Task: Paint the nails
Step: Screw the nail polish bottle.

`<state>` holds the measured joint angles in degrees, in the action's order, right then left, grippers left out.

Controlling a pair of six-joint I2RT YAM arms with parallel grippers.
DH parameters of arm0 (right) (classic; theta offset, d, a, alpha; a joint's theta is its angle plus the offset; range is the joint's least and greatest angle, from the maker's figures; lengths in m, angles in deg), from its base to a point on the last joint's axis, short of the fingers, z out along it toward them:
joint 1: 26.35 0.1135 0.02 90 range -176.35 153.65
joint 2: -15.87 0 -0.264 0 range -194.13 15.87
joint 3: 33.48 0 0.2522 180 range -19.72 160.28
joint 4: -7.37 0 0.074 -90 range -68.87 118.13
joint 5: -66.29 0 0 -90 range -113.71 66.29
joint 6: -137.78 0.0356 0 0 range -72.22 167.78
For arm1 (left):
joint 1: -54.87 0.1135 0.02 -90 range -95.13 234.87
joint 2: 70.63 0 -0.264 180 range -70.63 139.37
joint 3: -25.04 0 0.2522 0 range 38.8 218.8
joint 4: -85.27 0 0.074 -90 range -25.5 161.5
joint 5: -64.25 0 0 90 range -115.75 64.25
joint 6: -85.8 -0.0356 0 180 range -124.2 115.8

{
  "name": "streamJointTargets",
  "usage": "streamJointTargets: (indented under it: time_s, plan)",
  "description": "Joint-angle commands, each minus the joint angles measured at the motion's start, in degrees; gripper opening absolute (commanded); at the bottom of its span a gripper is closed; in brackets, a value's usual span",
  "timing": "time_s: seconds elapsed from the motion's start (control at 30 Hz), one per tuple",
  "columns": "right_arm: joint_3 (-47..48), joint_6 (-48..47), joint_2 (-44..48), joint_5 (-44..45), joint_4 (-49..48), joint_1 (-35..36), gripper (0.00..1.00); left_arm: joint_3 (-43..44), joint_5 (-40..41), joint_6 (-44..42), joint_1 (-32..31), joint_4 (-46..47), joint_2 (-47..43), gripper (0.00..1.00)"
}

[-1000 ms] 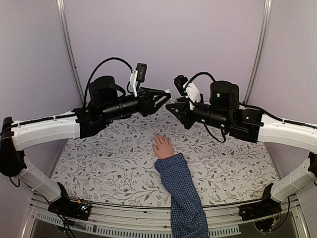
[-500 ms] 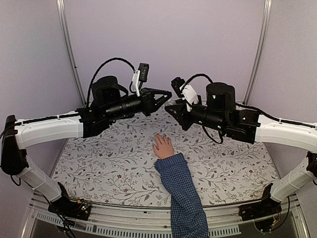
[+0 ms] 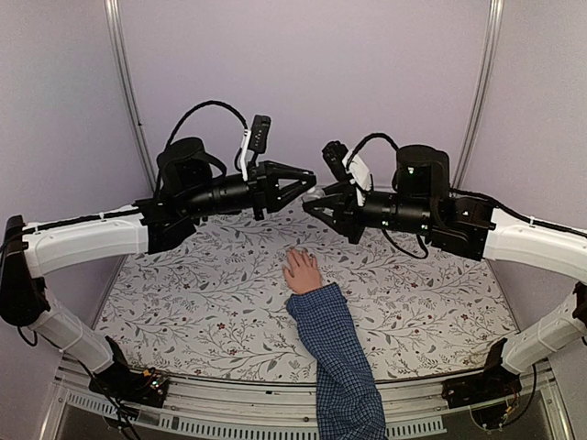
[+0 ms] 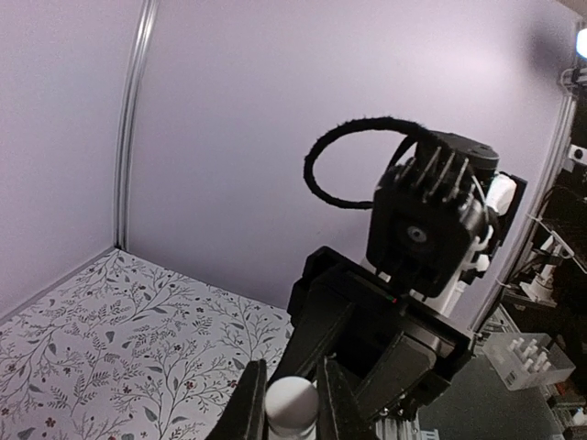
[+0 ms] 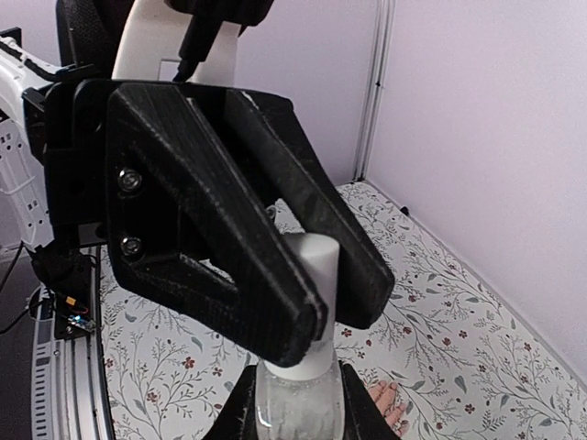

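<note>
Floral-print table (image 3: pixel 183 293): left end effector (image 3: pixel 312 179) is clamping white cylindrical cap (image 4: pixel 292 401), right end effector (image 3: pixel 310 203) gripping clear bottle (image 5: pixel 295 403), upper centre. Tiny nails (image 3: pixel 295 254) on pale hand (image 3: pixel 301 272) are resting mid-frame. Opening step; cap likely needing twisting off.

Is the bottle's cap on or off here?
On: white cap sits atop the clear bottle, pinched between the left fingers.
</note>
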<state>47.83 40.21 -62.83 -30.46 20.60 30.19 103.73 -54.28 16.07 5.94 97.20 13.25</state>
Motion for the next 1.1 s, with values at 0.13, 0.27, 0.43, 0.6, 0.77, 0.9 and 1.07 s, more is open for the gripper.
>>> streamJointTargets:
  time_s: [0.13,0.27,0.43,0.6,0.77,0.9,1.07]
  plan:
    - [3.76,-1.96,1.81,-25.13,-4.57,0.69,0.00,-1.12,-17.47,-2.85,-1.67,-0.06,0.55,0.00]
    - [4.92,-2.26,2.23,-32.66,-4.67,0.44,0.00,-0.79,-21.68,-3.68,-1.61,0.51,0.67,0.00]
    - [7.06,-2.28,1.76,-43.79,-4.52,0.33,0.00,-0.37,-26.12,-3.96,-1.79,1.41,1.32,0.00]
    - [8.97,-1.71,0.76,-53.42,-4.98,0.33,0.00,0.24,-30.82,-3.75,-2.30,2.30,2.39,0.00]
    - [10.99,0.48,-0.56,-61.82,-6.18,0.33,0.00,1.08,-32.69,-4.00,-2.49,1.96,3.31,0.00]
    - [11.40,2.37,-1.37,-64.51,-7.50,0.33,0.00,1.77,-33.21,-4.03,-2.75,1.73,3.97,0.00]
    - [10.29,2.24,-0.87,-63.06,-7.46,-0.06,0.00,1.87,-32.06,-4.63,-2.78,0.76,3.25,0.00]
